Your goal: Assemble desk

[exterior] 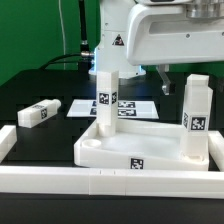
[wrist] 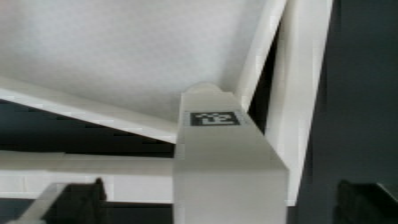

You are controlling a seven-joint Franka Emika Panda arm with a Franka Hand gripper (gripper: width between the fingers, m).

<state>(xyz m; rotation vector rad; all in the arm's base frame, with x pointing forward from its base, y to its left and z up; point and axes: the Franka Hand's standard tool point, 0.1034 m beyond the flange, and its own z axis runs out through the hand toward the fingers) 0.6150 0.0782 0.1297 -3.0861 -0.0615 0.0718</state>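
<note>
- Fingers [wrist: 68, 204] of the end effector [wrist: 217, 204] stand on either side of the upright leg [wrist: 224, 160]. Dark gaps show on both sides, so we read it as open and gripping nothing.
- The upright leg stands at the tabletop's [exterior: 160, 150] end, on the exterior view's right.
- A second leg [exterior: 195, 108] stands upright at the tabletop's end on the exterior view's left. A third leg [exterior: 35, 113] lies on the surface [exterior: 60, 95], well apart from the tabletop on the exterior view's left. We see no fourth.
- We judge the step in hand to be seating the upright leg in its corner; whether it is fully home we cannot tell.
- The next move calls either for closing on this leg to turn it, or for a straight lift clear of its top before heading to the third leg.
- The tabletop's raised rim flanks the leg's foot, so finger room lies only above that rim.
- A border rail [exterior: 100, 182] runs just beside the tabletop's near side, and the marker board [exterior: 135, 108] lies beyond its far side.
</note>
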